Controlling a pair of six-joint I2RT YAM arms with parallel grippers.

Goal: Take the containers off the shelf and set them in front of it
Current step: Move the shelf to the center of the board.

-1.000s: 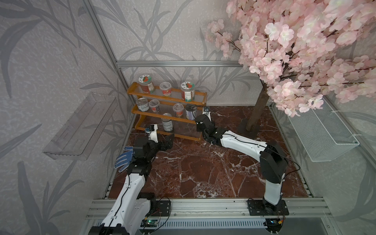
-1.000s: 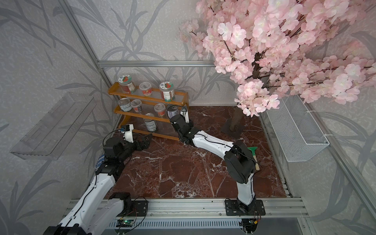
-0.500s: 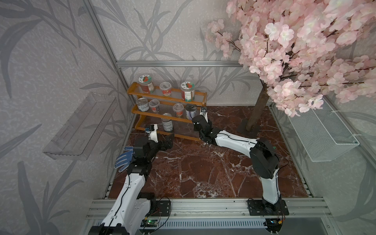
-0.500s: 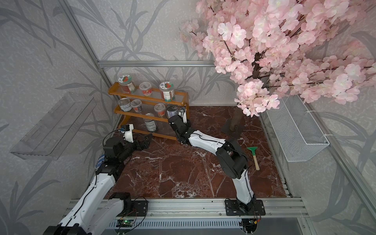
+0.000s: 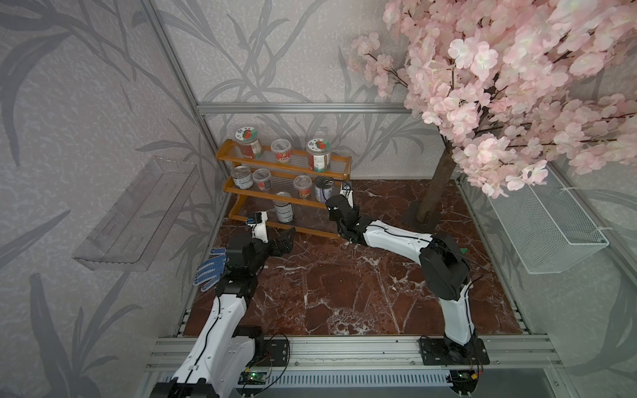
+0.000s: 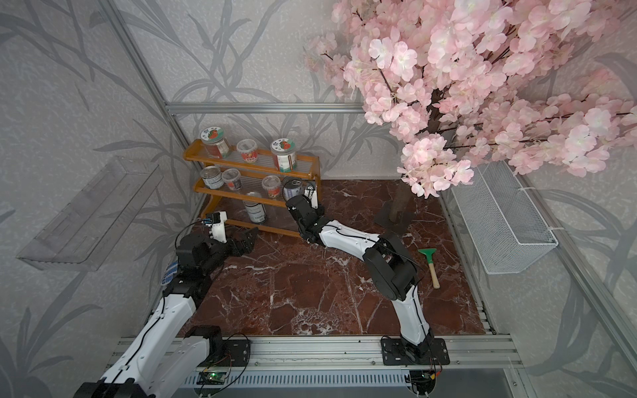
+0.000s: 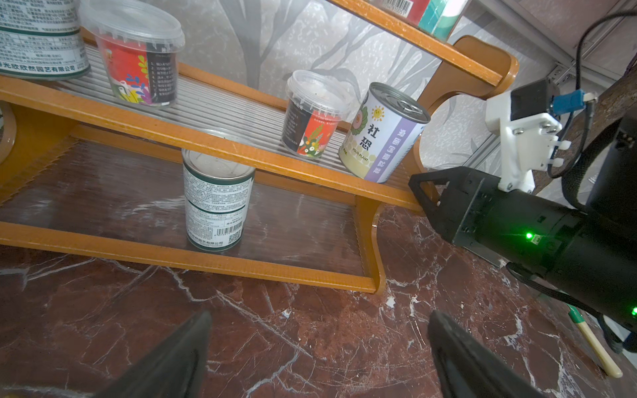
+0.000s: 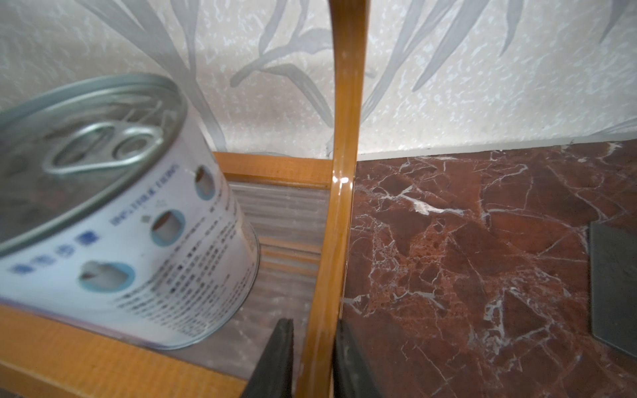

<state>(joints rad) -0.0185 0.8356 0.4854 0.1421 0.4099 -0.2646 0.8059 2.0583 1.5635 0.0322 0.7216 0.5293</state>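
Right gripper (image 8: 315,325), arm stretched forward: clamped on shelf (image 8: 344,138) end post, tilted tin (image 8: 120,224) just beside on middle tier. Left gripper (image 7: 320,320): raised well above table before shelf, jaws wide apart, open floor (image 7: 138,293) around.

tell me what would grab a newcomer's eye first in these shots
The pink blossom tree fills the upper right of both top views, above the red marble floor. Against the back wall, the orange-brown shelf holds all eight containers. The right gripper is shut on the shelf's end panel beside a white-labelled tin, while the left gripper hovers open before the shelf.
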